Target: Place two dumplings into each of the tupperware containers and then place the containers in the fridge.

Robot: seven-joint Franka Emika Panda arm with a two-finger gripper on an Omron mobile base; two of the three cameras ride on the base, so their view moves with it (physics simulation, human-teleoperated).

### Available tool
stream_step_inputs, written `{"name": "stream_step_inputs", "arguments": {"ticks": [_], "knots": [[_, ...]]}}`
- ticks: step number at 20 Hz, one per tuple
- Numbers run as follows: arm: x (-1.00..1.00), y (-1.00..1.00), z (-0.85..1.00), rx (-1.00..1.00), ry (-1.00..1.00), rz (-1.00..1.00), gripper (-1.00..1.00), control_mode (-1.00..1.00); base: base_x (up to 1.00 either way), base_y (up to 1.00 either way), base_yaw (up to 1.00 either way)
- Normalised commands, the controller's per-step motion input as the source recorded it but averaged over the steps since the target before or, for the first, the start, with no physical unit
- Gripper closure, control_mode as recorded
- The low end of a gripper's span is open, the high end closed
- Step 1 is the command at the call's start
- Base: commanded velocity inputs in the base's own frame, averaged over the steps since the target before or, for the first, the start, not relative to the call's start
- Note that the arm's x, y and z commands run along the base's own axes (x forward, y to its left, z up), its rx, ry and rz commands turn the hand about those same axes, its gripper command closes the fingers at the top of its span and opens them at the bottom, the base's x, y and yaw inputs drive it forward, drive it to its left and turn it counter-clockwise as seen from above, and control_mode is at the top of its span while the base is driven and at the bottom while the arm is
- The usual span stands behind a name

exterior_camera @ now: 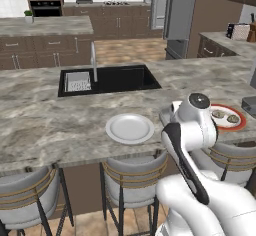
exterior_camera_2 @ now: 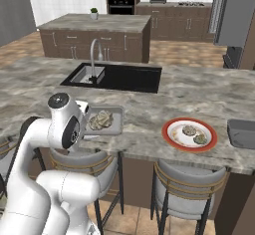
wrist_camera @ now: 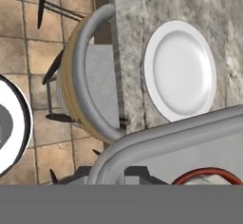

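The filled container (exterior_camera_2: 106, 122) is held above the tabletop (exterior_camera_2: 189, 92) just left of the red plate (exterior_camera_2: 190, 134) and carries two dumplings (exterior_camera_2: 101, 120). The end effector (wrist_camera: 108, 174) is closed at this container's near rim, and the rounded grey corner runs right across its tips in the hand view. It looks like a pinch on the low wall.

Two spare dumplings (exterior_camera_2: 193, 134) lie on the red plate. The second container (exterior_camera_2: 242, 133) stands empty just right of that plate. A white plate (exterior_camera: 130, 128) rests further left of the red plate, beyond the filled container. The fridge (exterior_camera: 176, 15) stands far behind the red plate, across the floor.

One container appears finished and is being taken in hand for the fridge, while the other is not yet loaded. The next move probably calls for keeping the container level, since a one-sided grip on a shallow tray could tip it and roll the dumplings out. The base would then need to drive round to the fridge. Whether the fridge door stands open I cannot tell.
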Motion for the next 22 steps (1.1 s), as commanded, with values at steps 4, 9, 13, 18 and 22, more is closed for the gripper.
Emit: {"name": "stream_step_inputs", "arguments": {"ticks": [4,9,13,18,22], "knots": [[-0.87,0.43,0.00,0.00,0.01,0.00,1.00,-1.00,0.00,0.00,0.00],[-0.04,0.28,0.01,0.00,0.03,0.00,1.00,-1.00,0.00,0.00,0.00],[0.00,0.06,0.00,0.00,0.00,-0.03,1.00,-1.00,0.00,0.00,0.00],[-0.04,0.00,0.00,0.00,0.00,-0.03,1.00,1.00,-0.21,-0.03,-0.03],[0.00,0.00,0.00,0.00,0.00,0.00,1.00,1.00,-0.65,-0.05,-0.12]]}}
